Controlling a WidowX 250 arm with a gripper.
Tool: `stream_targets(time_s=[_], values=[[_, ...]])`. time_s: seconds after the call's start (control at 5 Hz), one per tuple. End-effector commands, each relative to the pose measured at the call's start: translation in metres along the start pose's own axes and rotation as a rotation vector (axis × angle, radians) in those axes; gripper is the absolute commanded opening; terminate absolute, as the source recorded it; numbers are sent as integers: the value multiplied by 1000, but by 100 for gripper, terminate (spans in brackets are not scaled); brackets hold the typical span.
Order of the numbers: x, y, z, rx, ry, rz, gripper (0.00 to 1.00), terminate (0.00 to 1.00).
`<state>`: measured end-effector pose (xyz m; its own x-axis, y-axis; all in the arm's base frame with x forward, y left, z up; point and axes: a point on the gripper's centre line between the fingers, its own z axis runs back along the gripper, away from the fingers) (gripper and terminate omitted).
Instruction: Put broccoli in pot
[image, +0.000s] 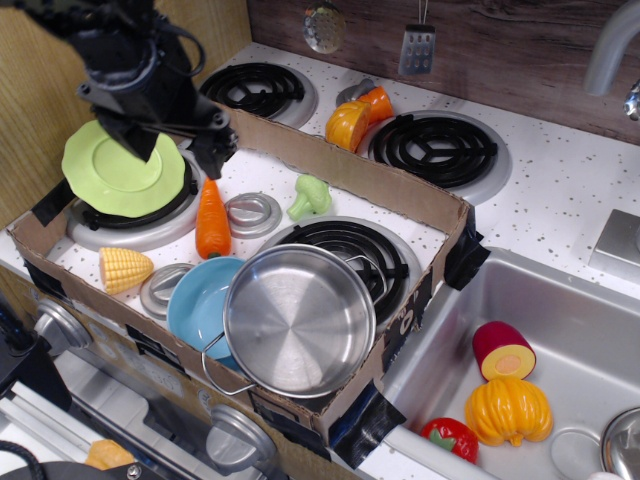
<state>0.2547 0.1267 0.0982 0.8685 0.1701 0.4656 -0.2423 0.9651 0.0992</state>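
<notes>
The small light green broccoli (310, 196) lies on the white stove top inside the cardboard box, just behind the front right burner. The shiny steel pot (300, 320) sits empty at the box's front, partly over a light blue bowl (193, 300). My black gripper (180, 150) hangs above the box's back left part, between the lime-green plate (120, 170) and the carrot (212, 218). Its jaws are spread apart and hold nothing. It is well left of the broccoli and above it.
The cardboard box wall (350, 170) rings the work area. A toy corn (125, 268) lies front left. Orange toy pieces (355, 118) sit behind the box. The sink (560, 320) on the right holds several toy vegetables.
</notes>
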Motion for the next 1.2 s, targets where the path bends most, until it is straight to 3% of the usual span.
stream_targets(time_s=[0.0,0.6,1.0], values=[[24,-24,-11,-10,-28,-68,100,0],[22,-51,-52,-130,14,-155,100,0],[37,-61,-68,-261,22,-251,100,0]])
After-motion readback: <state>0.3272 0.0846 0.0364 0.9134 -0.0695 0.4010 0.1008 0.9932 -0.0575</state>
